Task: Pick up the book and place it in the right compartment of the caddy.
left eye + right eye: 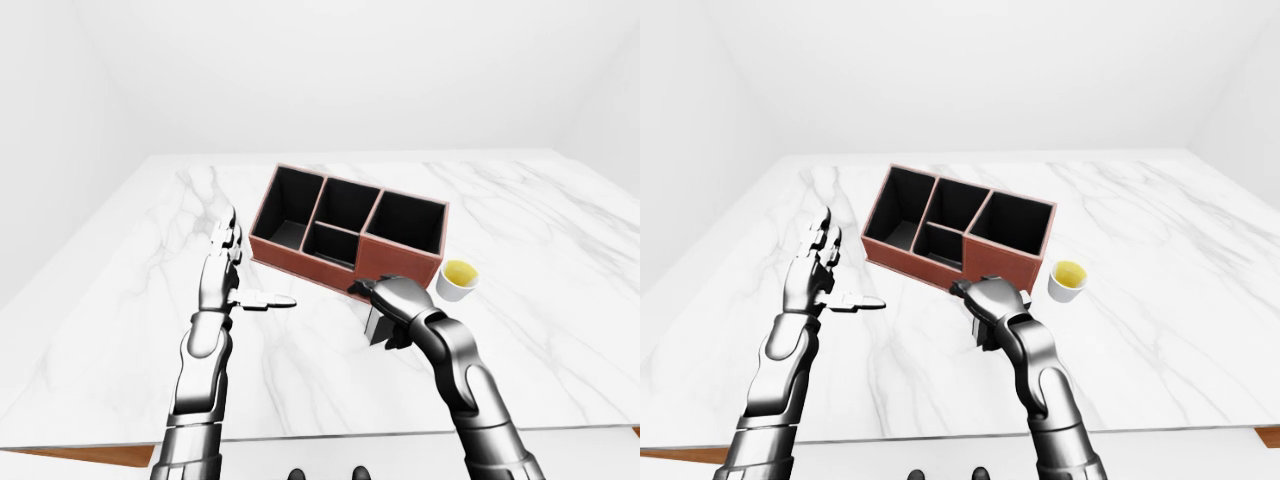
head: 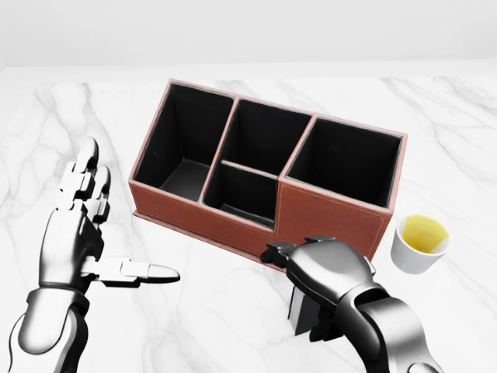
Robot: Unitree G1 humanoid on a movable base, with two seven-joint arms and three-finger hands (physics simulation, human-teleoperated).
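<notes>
Below the caddy (image 2: 264,175) in head view, right hand (image 2: 326,272) covers the upright book (image 2: 299,311); grip closure cannot be told. Left hand (image 2: 78,225) splayed, idle. Eye views: cup (image 1: 458,279) beside caddy (avoid). Confirm grasp, lift vertically over right compartment (image 2: 345,163).

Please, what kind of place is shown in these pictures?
Probably a simulated desk or counter in a bare white room: a marble tabletop with a brown compartment caddy and a small cup of yellow liquid, nothing else around.
</notes>
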